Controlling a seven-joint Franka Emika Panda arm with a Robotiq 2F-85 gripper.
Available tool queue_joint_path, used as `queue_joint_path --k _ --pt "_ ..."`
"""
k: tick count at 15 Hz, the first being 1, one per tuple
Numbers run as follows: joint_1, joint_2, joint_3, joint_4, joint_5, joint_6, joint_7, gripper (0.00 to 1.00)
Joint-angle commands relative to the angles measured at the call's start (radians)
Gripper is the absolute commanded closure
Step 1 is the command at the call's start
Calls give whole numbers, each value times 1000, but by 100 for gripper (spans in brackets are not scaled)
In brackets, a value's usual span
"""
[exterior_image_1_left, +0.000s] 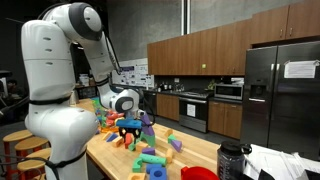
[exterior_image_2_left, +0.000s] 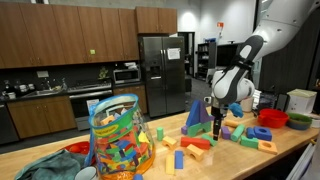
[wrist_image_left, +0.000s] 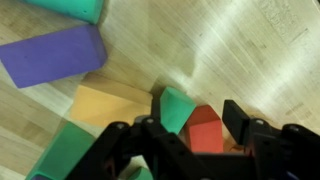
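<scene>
In an exterior view, the white arm bends down over a wooden counter (exterior_image_1_left: 205, 150) strewn with coloured foam blocks. Its black gripper (exterior_image_1_left: 128, 127) hangs low among them, near the middle of the scatter. The jaws stand open.

In an exterior view from across the counter (exterior_image_2_left: 235, 160), the gripper (exterior_image_2_left: 218, 128) points straight down, its tips at block height. A tall blue wedge block (exterior_image_2_left: 197, 115) stands just beside it, and a clear bag of blocks (exterior_image_2_left: 118, 140) sits well apart, nearer the camera.

In the wrist view, the gripper (wrist_image_left: 195, 125) has its jaws spread, one on each side of a red block (wrist_image_left: 205, 130) that lies on the counter (wrist_image_left: 250, 50). A green block (wrist_image_left: 177, 108) touches the red one and also sits between the jaws. Whether either jaw touches the red block cannot be told. An orange block (wrist_image_left: 108, 105) lies just beside the green one, and a purple block (wrist_image_left: 55, 55) lies beyond it, apart.
</scene>
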Motion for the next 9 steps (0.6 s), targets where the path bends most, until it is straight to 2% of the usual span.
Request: queue_joint_path --k 1,3,9 --pt "-3 -38 0 -14 14 2 -10 5" --pt "-3 -49 -2 -16 11 6 -6 0" --pt "0 -110 -28 -20 7 15 0 0"
